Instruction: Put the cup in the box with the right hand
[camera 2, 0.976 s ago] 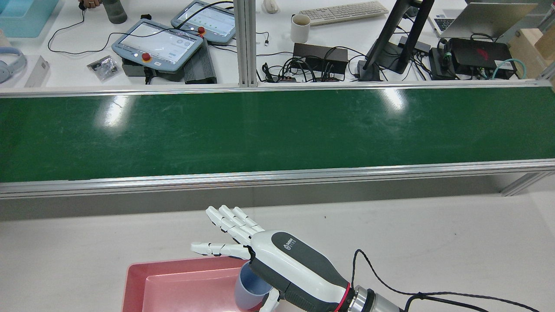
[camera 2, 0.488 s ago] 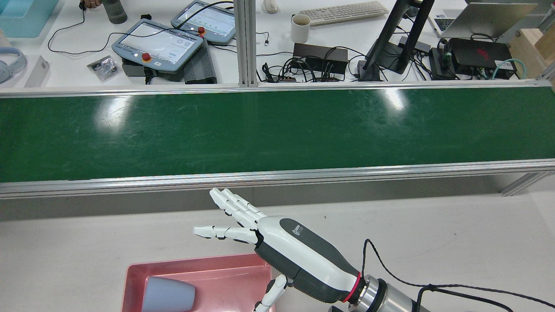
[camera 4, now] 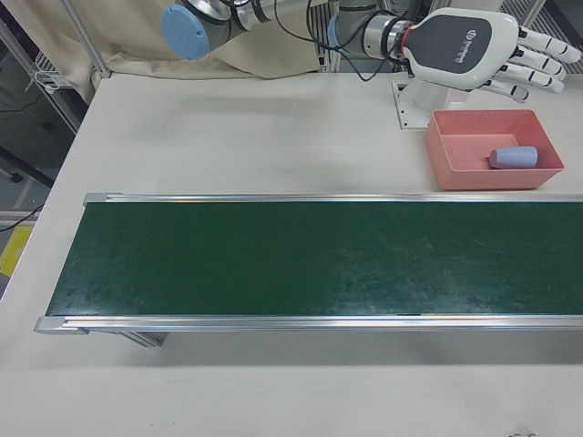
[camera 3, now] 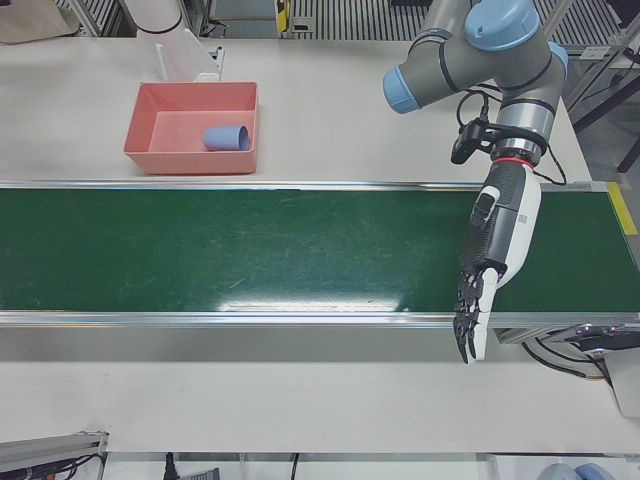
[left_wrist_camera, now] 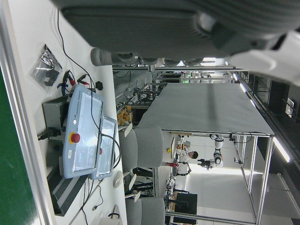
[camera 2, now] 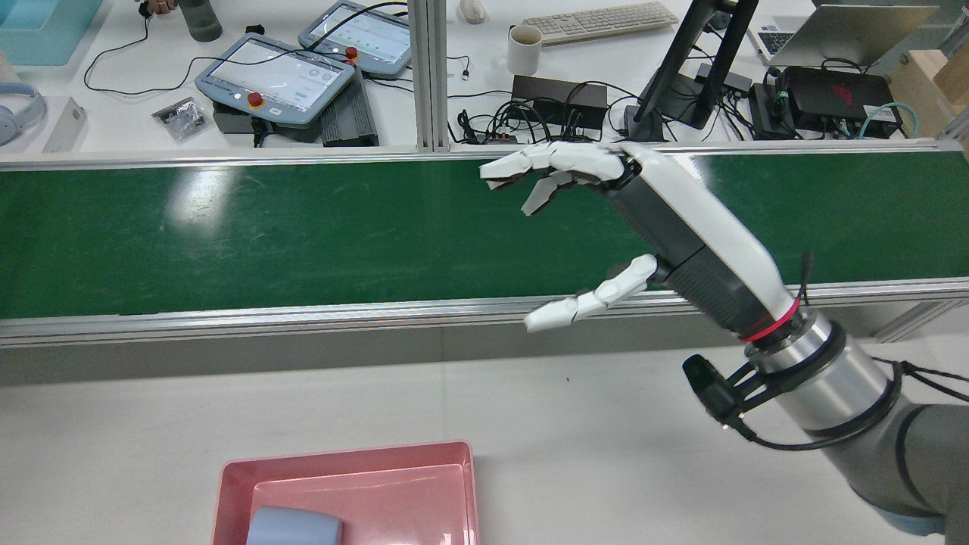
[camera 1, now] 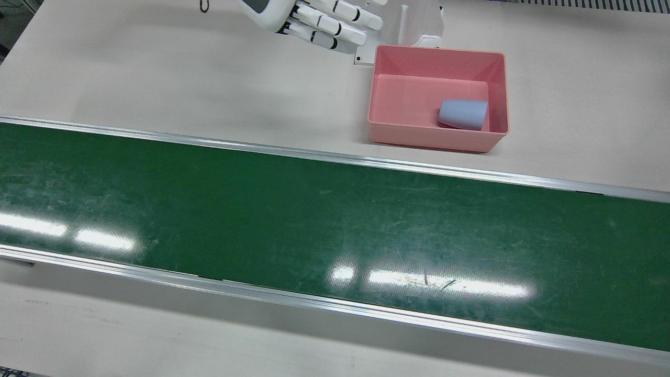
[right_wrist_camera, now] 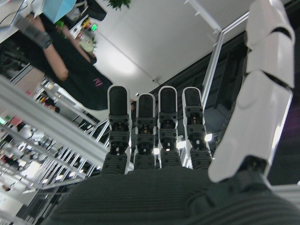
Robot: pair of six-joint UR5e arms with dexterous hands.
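A pale blue cup (camera 1: 463, 114) lies on its side inside the pink box (camera 1: 429, 139), against the wall on the robot's left. It also shows in the rear view as the cup (camera 2: 294, 527) in the box (camera 2: 341, 454), and in the right-front view as the cup (camera 4: 514, 157). My right hand (camera 2: 666, 223) is raised high, up and to the right of the box in the rear view, open, fingers spread, holding nothing. The right-front view shows this right hand (camera 4: 465, 50) above the box's back edge. My left hand (camera 3: 495, 245) hangs open over the belt, far from the box.
The green conveyor belt (camera 1: 335, 220) runs across the table in front of the box. A white pedestal (camera 1: 419, 23) stands right behind the box. Beyond the belt, a desk holds teach pendants (camera 2: 276, 76), a monitor stand and cables.
A second ago the right hand was low over the box with the cup under its palm. The cup then dropped onto its side in the box, and the hand rose up and to the right.
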